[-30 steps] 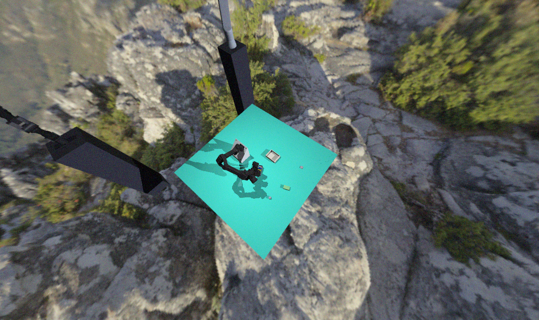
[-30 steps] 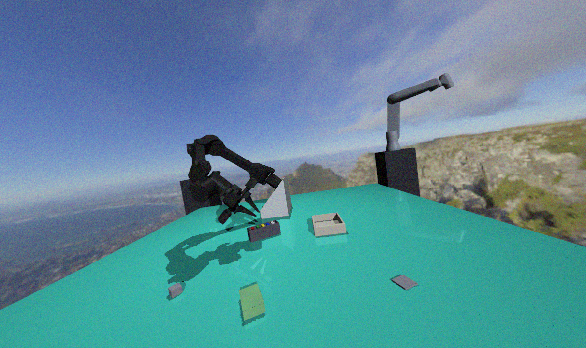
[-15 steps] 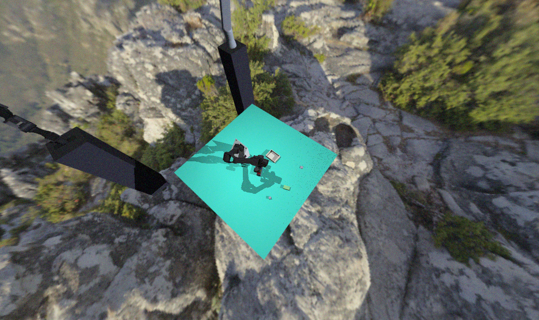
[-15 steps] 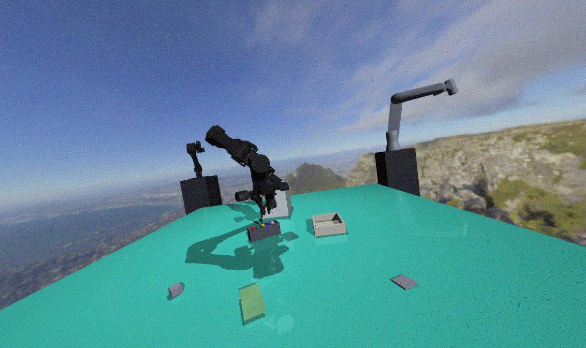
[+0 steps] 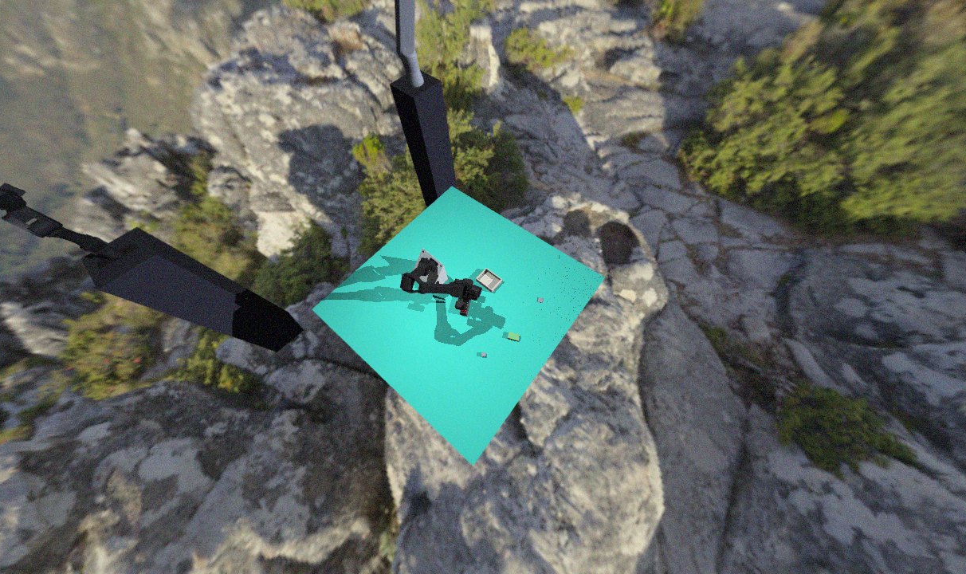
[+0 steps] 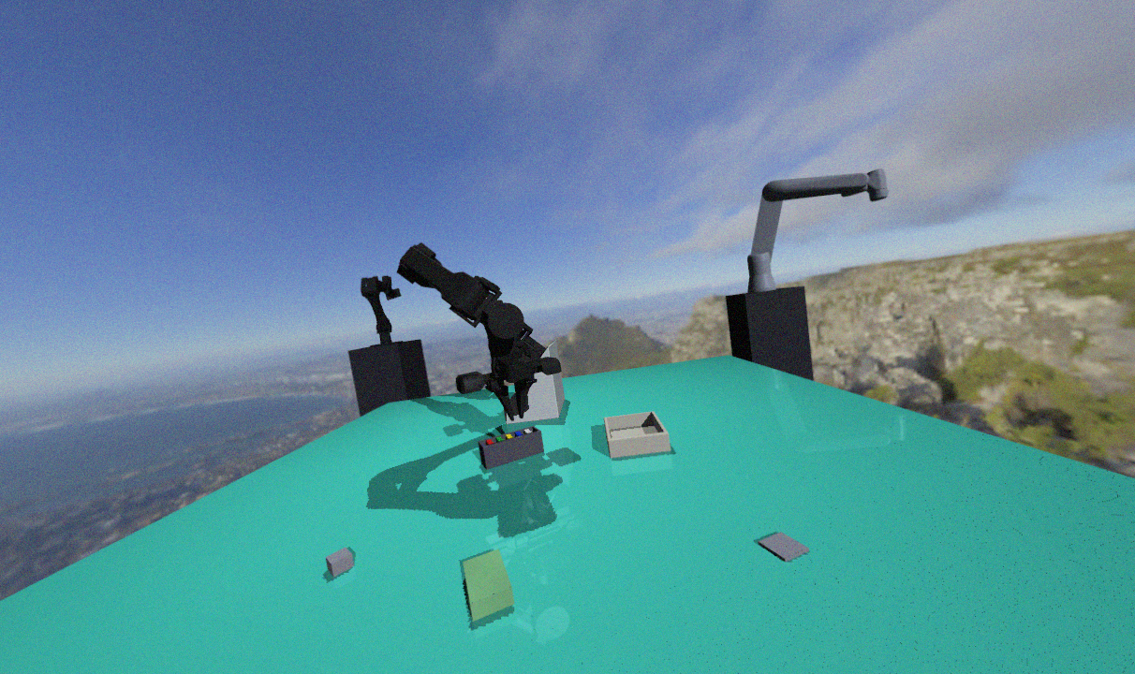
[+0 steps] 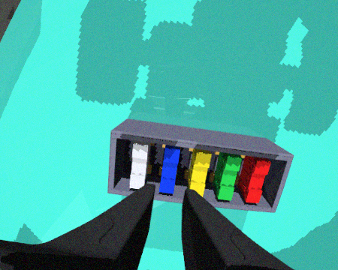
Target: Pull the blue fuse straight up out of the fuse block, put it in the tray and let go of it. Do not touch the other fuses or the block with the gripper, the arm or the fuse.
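The blue fuse [image 7: 169, 170] stands upright in the block [image 7: 199, 134]; the tool [image 7: 167, 194] hovers above, narrowly spread, empty.

The gripper [image 7: 168, 194] hung above the fuse block [image 7: 199, 167], fingers narrowly parted with nothing between them, tips framing the blue fuse [image 7: 169, 170].

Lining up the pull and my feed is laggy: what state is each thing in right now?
Gripper: above the block, fingers narrowly apart, holding nothing.
Blue fuse: seated in its slot, in line with the finger gap.
White, yellow, green and red fuses: seated.
Block: upright on the table.
Tray: holds no fuse.
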Controlling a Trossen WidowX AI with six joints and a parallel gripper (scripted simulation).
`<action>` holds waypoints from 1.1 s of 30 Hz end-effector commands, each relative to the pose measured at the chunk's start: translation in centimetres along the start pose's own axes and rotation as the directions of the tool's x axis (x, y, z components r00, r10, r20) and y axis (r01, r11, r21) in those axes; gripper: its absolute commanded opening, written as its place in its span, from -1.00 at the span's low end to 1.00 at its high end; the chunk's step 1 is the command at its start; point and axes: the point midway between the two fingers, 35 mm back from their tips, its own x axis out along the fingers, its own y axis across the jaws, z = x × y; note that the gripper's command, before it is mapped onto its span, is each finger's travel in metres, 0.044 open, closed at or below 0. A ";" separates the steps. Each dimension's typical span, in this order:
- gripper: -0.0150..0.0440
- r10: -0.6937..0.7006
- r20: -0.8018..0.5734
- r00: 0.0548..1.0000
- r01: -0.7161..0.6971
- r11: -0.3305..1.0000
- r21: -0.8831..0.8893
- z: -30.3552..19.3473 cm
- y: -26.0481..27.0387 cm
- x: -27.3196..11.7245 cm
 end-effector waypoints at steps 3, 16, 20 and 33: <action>-0.26 -0.005 -0.004 1.000 0.005 1.000 -0.005 -0.1 0.0 0.7; -0.26 -0.005 -0.005 1.000 0.005 1.000 -0.005 -0.1 0.0 2.0; -0.26 -0.006 -0.005 1.000 0.006 1.000 -0.005 -0.1 0.0 2.3; -0.26 -0.006 -0.005 1.000 0.006 1.000 -0.005 -0.1 0.0 2.9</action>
